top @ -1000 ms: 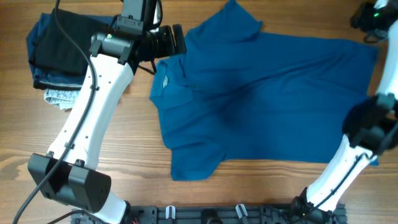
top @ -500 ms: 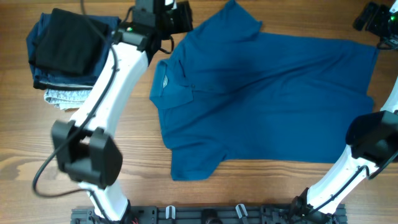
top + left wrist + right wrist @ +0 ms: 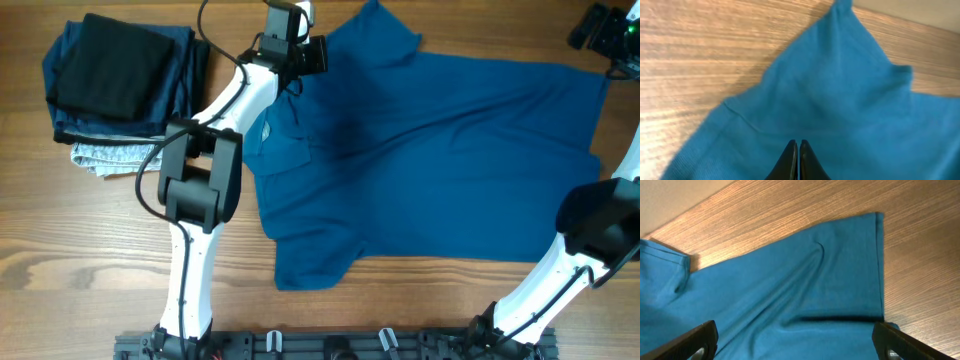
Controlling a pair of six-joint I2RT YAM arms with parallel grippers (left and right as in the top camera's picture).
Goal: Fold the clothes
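Left hand (image 3: 798, 146): is pressed together above the T-shirt (image 3: 430, 150)
Right hand (image 3: 796, 342): is held spread above a T-shirt corner
T-shirt: is laid on the tabletop (image 3: 60, 255)

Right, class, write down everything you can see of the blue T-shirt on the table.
The blue T-shirt is plain medium blue, soft-looking, short-sleeved, with a small label inside the neck. It lies unfolded, spread and lightly wrinkled on the wooden table, neck toward the folded pile. The shut left gripper is at its far sleeve, grip unclear; the open right gripper is above a hem corner.
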